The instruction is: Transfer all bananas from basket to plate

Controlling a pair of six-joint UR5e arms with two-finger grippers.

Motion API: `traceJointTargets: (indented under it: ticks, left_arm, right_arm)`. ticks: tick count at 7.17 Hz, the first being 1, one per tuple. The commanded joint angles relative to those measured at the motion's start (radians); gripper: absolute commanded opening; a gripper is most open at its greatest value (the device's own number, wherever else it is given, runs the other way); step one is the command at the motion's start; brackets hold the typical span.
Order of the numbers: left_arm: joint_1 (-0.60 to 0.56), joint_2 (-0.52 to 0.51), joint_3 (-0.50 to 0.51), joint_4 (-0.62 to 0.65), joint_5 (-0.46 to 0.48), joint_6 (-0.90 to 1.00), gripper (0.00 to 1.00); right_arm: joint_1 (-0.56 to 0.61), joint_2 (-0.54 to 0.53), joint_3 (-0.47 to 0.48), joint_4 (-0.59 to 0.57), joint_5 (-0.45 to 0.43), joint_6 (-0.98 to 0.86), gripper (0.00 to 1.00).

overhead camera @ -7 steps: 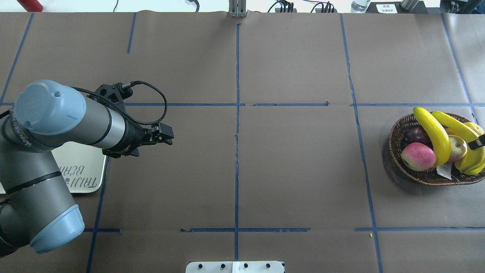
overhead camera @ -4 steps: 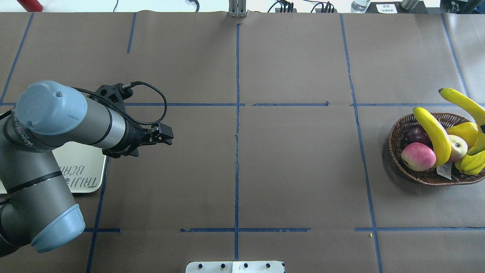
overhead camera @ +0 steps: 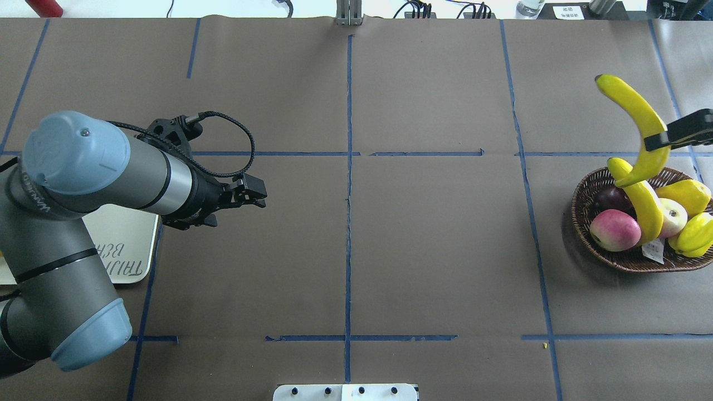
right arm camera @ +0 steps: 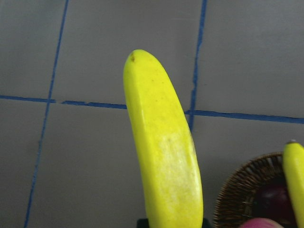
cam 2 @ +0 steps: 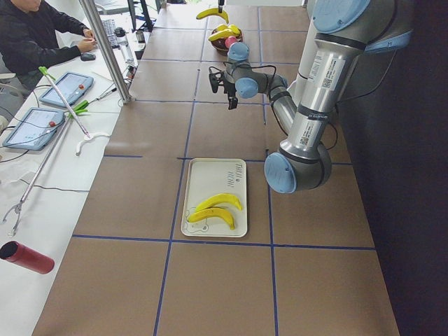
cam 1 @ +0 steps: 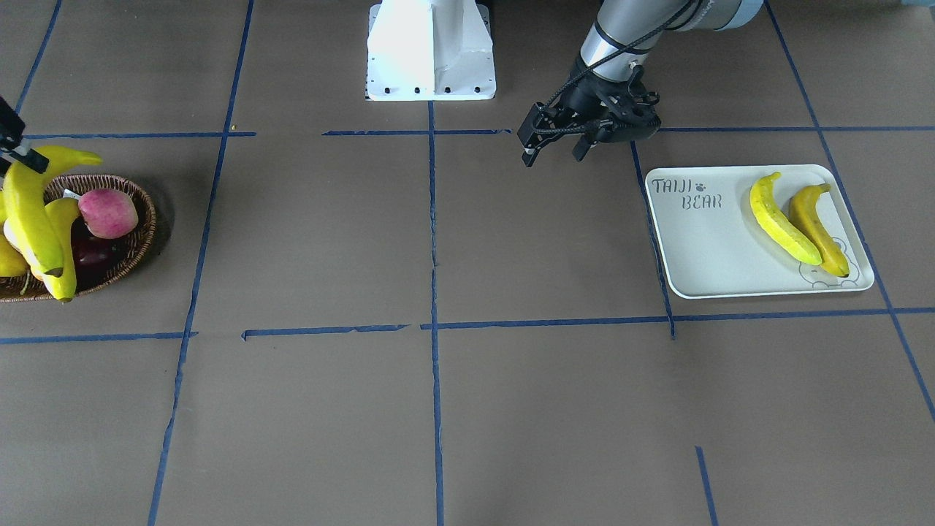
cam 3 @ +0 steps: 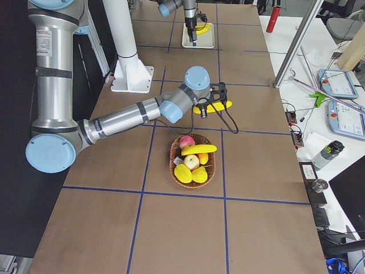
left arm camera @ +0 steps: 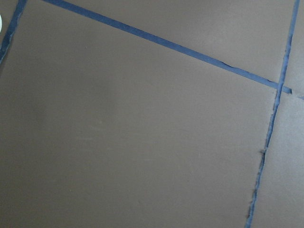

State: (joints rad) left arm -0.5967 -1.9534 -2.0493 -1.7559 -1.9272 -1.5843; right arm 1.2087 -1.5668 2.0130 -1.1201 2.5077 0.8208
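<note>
My right gripper [overhead camera: 665, 139] is shut on a long yellow banana [overhead camera: 635, 120] and holds it in the air above the far rim of the brown wicker basket [overhead camera: 582, 223]. The banana fills the middle of the right wrist view [right arm camera: 164, 152]. A second banana [overhead camera: 641, 197] lies across the fruit in the basket. Two bananas [cam 1: 783, 219] [cam 1: 818, 230] lie side by side on the pale "TAIJI BEAR" plate [cam 1: 701, 241]. My left gripper [cam 1: 551, 150] is open and empty, above bare table just beside the plate, towards the table's middle.
The basket also holds a pink-red apple [overhead camera: 614, 229], a dark purple fruit [overhead camera: 611, 197], a pale apple [overhead camera: 673, 216] and short yellow fruits [overhead camera: 693, 236]. My left arm overhangs most of the plate [overhead camera: 128, 245] in the overhead view. Brown paper with blue tape lines covers the table.
My right gripper has lifted the banana up out of the basket and clear of the other fruit. My left gripper has edged a little towards the table's middle.
</note>
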Motion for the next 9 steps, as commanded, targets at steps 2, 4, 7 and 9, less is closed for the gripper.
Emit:
traceJointTargets:
  ticks: [2, 4, 7, 9]
  left_arm:
    - [-0.003, -0.024, 0.018, -0.311, 0.001, -0.172, 0.99]
    - [-0.020, -0.030, 0.023, -0.370, -0.001, -0.196, 0.99]
    - [-0.031, -0.062, 0.067, -0.477, -0.001, -0.300, 0.99]
    - [-0.025, -0.134, 0.153, -0.485, -0.001, -0.310, 0.99]
  right_arm:
    - [-0.407, 0.306, 0.042, 0.002, -0.336, 0.450, 0.01]
    - [-0.686, 0.385, 0.042, -0.006, -0.653, 0.491, 0.01]
    - [-0.860, 0.398, 0.065, -0.006, -0.863, 0.492, 0.01]
    - [-0.883, 0.412, 0.067, -0.006, -0.882, 0.494, 0.01]
